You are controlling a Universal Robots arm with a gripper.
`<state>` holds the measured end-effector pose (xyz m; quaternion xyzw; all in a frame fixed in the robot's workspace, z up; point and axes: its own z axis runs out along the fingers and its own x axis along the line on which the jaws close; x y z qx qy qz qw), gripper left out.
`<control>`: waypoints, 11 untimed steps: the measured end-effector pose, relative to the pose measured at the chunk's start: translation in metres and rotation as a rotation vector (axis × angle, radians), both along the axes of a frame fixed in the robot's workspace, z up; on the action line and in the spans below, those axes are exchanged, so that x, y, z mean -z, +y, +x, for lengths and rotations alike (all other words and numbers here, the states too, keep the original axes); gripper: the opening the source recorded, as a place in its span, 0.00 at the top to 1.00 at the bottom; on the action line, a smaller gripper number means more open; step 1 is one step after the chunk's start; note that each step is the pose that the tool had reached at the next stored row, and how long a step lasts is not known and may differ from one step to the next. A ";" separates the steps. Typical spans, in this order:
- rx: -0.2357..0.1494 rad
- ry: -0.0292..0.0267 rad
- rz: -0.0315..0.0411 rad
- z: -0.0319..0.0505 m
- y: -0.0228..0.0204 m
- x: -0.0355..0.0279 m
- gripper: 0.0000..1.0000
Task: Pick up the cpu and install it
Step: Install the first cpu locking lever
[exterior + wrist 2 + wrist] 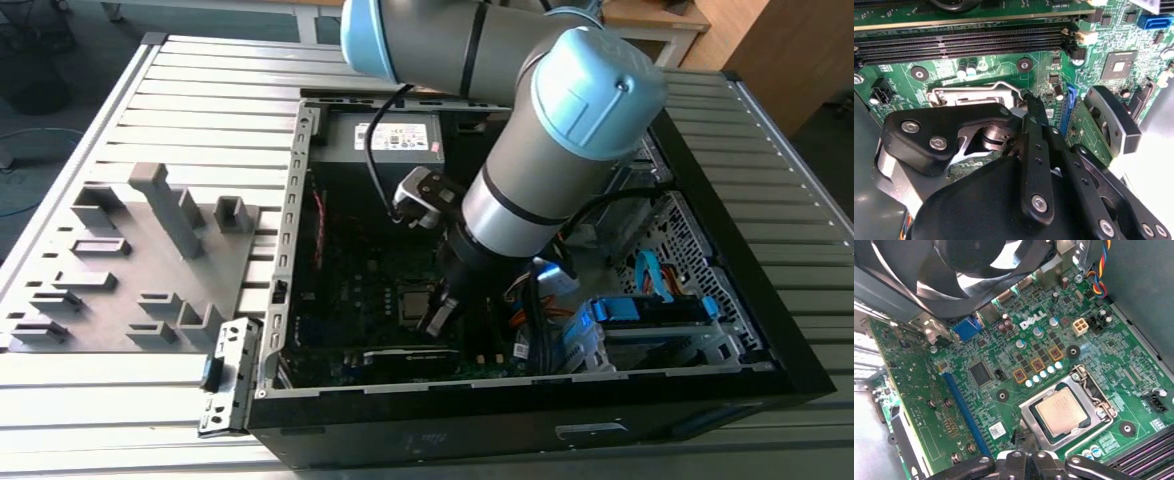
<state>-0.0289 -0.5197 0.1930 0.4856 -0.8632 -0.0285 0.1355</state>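
- One cpu (1061, 411) lies flat inside the silver socket frame (1027, 412) on the green board (1019, 365), its pale top facing up, as the first wrist view shows.
- The hand (441, 316) hangs low inside the open computer case (747, 330), just over the socket area in the exterior view.
- In the second wrist view the black fingers (1036, 150) sit close together right above the frame; they grip nothing.
- The case rests on a slatted table (200, 100), beside a grey parts tray (120, 270).
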 end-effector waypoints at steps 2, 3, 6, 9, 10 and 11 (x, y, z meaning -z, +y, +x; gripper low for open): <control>0.000 0.0000 0.0000 0.0000 0.0005 -0.0016 0.89; 0.000 0.0000 0.0001 0.0000 0.0008 -0.0025 0.89; 0.000 0.0000 0.0001 0.0000 0.0017 -0.0055 0.89; 0.000 -0.0001 0.0002 0.0001 0.0023 -0.0101 0.89; 0.000 -0.0001 0.0003 0.0002 0.0025 -0.0120 0.89; 0.000 -0.0001 0.0004 0.0002 0.0026 -0.0143 0.89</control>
